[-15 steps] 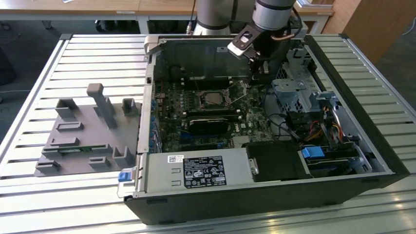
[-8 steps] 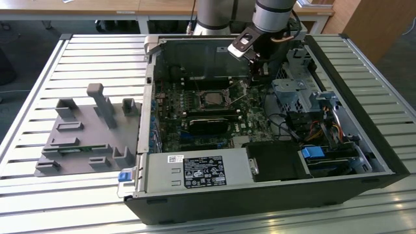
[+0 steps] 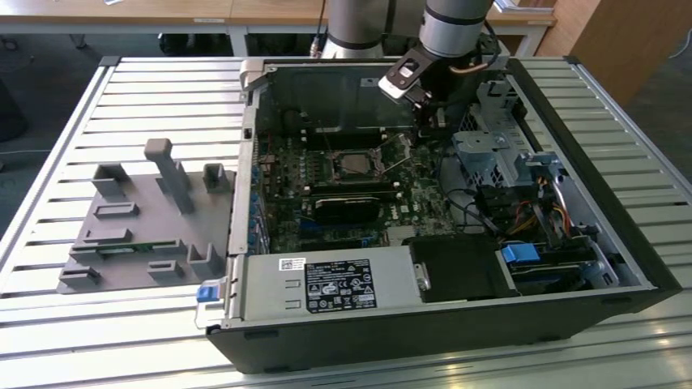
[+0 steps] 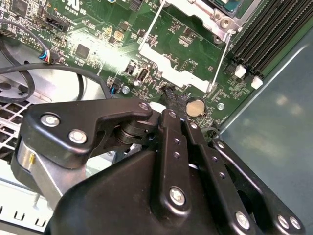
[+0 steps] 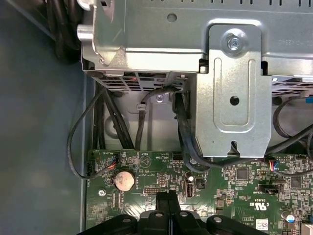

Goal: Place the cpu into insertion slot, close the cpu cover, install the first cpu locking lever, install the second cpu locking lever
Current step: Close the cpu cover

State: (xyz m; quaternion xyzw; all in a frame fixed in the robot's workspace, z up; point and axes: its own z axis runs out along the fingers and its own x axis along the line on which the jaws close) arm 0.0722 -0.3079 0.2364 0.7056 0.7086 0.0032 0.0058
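Over the motherboard's far right corner, arm: it comes down steeply from the far side of the bench [image 3: 162,89] into the open computer case [image 3: 433,344], wrist tipped toward the exterior view's left.
Gripper: the gripper [image 3: 430,115] hangs low over the motherboard [image 3: 290,212], to the exterior view's right of the socket and apart from it.
Jaws: clenched tip to tip in both wrist views [image 4: 170,96] [image 5: 168,197], with nothing seen between them, just beside the coin cell [image 4: 195,106] [image 5: 123,180].
Cpu: the cpu [image 3: 354,165] sits in the insertion slot [image 3: 332,167] at mid-board, its grey top showing.
Cpu cover: the cpu cover [image 4: 208,18] appears to be tilted up off the slot.
Locking levers: the locking levers [image 4: 151,27], two thin wire rods, slant beside the socket and look lifted off the board.
Cut off: the socket runs past the picture's edge in the second wrist view.
Hidden: black gripper links cover the board beneath them.
Unclear: whether the tips touch the board cannot be told.
Behind: a metal drive cage [image 5: 234,88] and black cables [image 5: 183,127] stand beyond the board's edge.
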